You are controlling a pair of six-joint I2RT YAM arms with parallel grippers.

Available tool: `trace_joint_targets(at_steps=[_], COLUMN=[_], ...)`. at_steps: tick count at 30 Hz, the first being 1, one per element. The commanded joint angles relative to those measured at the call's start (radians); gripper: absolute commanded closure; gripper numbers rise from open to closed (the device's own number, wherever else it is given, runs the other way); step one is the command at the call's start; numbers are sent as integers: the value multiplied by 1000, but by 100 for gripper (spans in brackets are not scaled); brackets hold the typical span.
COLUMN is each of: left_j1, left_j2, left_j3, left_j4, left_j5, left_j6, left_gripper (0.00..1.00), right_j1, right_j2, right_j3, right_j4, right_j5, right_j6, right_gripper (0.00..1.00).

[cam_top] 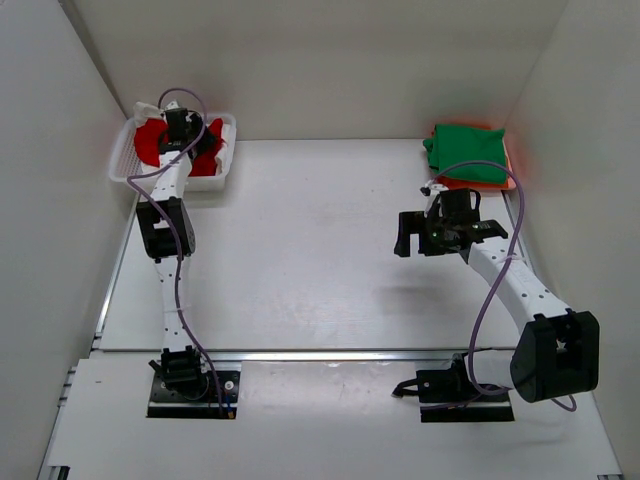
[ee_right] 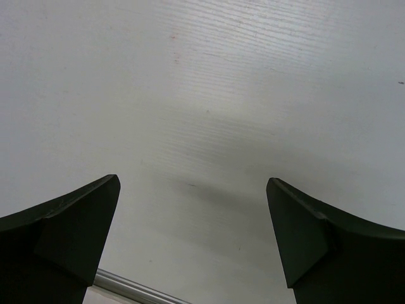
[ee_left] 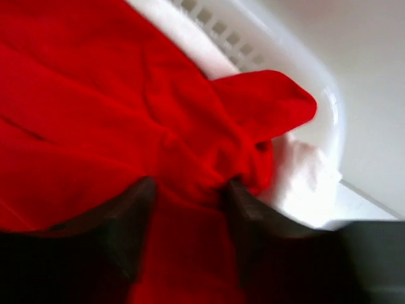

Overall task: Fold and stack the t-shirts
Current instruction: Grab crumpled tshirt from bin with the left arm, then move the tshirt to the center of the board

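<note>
L gripper (ee_left: 190,196) in white basket (ee_left: 253,44), far-left corner of table (cam_top: 300,250), jaws closing on red t-shirt (ee_left: 95,114). R gripper (ee_right: 193,209) hovers right of centre, jaws released.

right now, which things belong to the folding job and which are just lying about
Job: bright red fabric t-shirt, between the left gripper's closing fingers; folded green fabric t-shirt lying on an orange fabric t-shirt, far right corner.
Just there: white slotted plastic basket holding the red shirt; pale flat table under the open right gripper.
</note>
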Motion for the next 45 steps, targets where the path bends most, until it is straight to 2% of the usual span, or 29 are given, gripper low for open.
trace_joint_targets(at_steps=[1,2,3,4,6,9,14,19,21,24,26,28,30,34,36,37,40,42,45], left_j1=[-11,-13,-5,-19,-17,-11,-5,0,-7,-14,-5,-22,-132,-353,-420,-419,-379,-366,-370], left_j2=[-64,-63,-64,-61,-72,-93,-250,-529,-603,-659,-716,-803,-917,-1057,-1145,-1167,-1254,-1282,-1321], left_j3=[-19,-17,-16,-11,4,27,32,-145,-148,-59,-99,-229,-373,-442,-531,-604,-776,-888,-1069], left_j4=[-36,-36,-33,-33,-33,-33,-16,94,72,-68,-61,17,87,48,97,122,206,211,197], left_j5=[-6,2,-1,-5,-8,-11,-6,66,60,40,173,323,435,408,425,458,500,439,275], left_j6=[28,40,42,52,40,30,-9,-21,9,30,-28,-122,-179,-133,-197,-254,-297,-267,-192], left_gripper=[45,51,62,82,100,100,100,100,100,100,100,100,100,100,100,100,100,100,100], right_j1=[-4,-2,-7,-5,-7,-7,1,21,33,41,50,47,22,27,28,18,2,14,42], right_j2=[-9,-9,-12,-18,-23,-38,-54,-83,-127,-182,-233,-277,-308,-344,-365,-374,-376,-367,-368], right_j3=[7,8,8,7,7,4,-22,-70,-82,-125,-162,-203,-246,-253,-251,-249,-236,-225,-214], right_j4=[49,51,52,48,52,52,54,66,65,69,101,140,172,210,223,229,244,235,232], right_j5=[-30,-35,-41,-41,-42,-45,-45,-30,-27,-38,-33,-42,-48,-45,-35,-36,-79,-84,-56], right_j6=[24,24,31,30,33,35,45,54,65,91,114,130,140,142,142,140,130,131,149], right_gripper=[1,1,1,1,1,1,1,1,1,1,0,1,1,1,1,1,1,1,1])
